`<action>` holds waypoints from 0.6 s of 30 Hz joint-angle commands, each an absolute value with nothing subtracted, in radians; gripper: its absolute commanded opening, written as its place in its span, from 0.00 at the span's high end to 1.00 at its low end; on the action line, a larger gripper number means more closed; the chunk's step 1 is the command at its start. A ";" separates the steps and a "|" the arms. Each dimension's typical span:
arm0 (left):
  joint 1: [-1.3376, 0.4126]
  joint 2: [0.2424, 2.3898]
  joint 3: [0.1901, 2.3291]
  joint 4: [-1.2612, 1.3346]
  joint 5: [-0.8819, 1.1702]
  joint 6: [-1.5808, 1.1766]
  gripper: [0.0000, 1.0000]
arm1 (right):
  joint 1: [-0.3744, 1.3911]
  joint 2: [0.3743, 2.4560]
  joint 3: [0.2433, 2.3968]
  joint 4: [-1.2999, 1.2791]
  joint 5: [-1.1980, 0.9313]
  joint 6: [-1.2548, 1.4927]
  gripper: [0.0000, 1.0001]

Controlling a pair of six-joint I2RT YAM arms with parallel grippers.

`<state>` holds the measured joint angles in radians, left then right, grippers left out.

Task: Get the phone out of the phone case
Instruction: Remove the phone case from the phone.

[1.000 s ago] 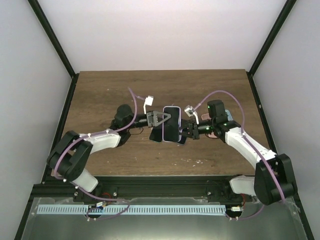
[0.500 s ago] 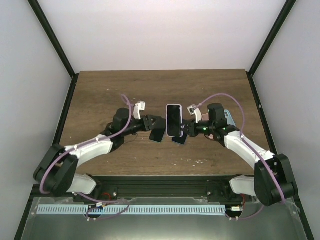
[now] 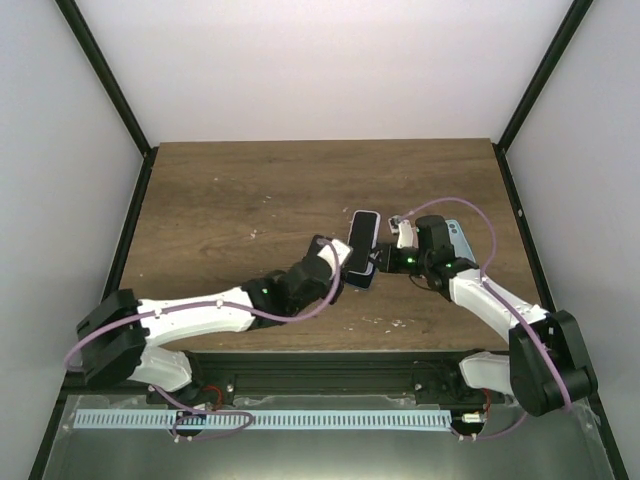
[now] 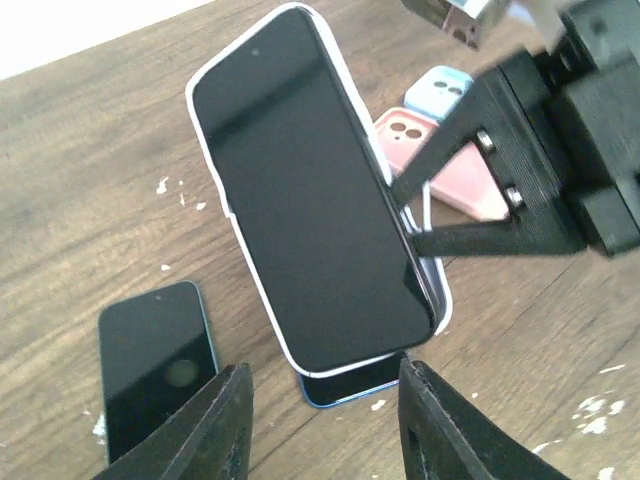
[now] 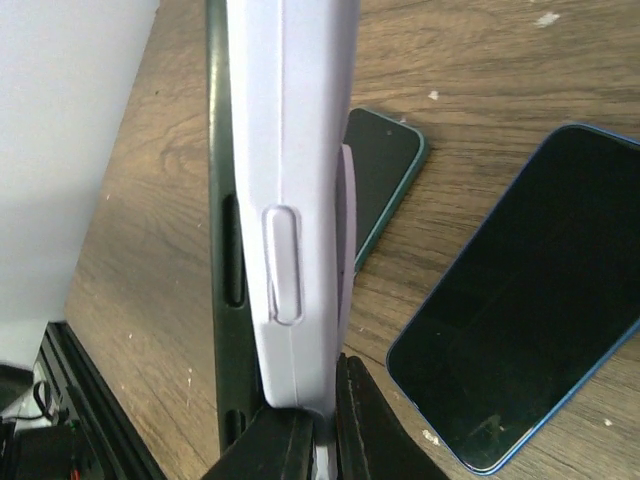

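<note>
A phone with a black screen sits in a lavender-white case (image 3: 362, 238). It is held upright and tilted above the table. My right gripper (image 3: 379, 262) is shut on the case's right long edge. In the right wrist view the case (image 5: 295, 200) shows edge-on, pinched between the fingers (image 5: 300, 440), with a dark strip along its left side. In the left wrist view the cased phone (image 4: 310, 190) fills the middle. My left gripper (image 4: 325, 430) is open and empty just in front of its lower end, not touching it; it also shows in the top view (image 3: 325, 262).
A blue-rimmed phone (image 4: 350, 385) lies on the table under the held one. A dark teal phone (image 4: 155, 365) lies to its left. A pink case (image 4: 440, 165) and a light blue case (image 4: 440, 92) lie behind. The table's wooden surface (image 3: 220, 200) stretches to the far left.
My left gripper has let go of the phone's side, and the arm has swung down toward the front and faces it from below. The right gripper has tilted the cased phone slightly right.
</note>
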<state>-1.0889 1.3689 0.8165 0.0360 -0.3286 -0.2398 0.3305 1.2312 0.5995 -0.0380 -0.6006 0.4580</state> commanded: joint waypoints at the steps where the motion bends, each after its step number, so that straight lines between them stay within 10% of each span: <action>1: -1.182 1.465 0.883 0.002 -0.588 -0.040 0.57 | 0.335 1.229 0.614 0.003 -0.565 0.549 0.99; 18: -1.233 1.725 1.036 0.026 -0.633 0.078 0.50 | 0.317 1.328 0.639 -0.020 -0.642 0.574 0.99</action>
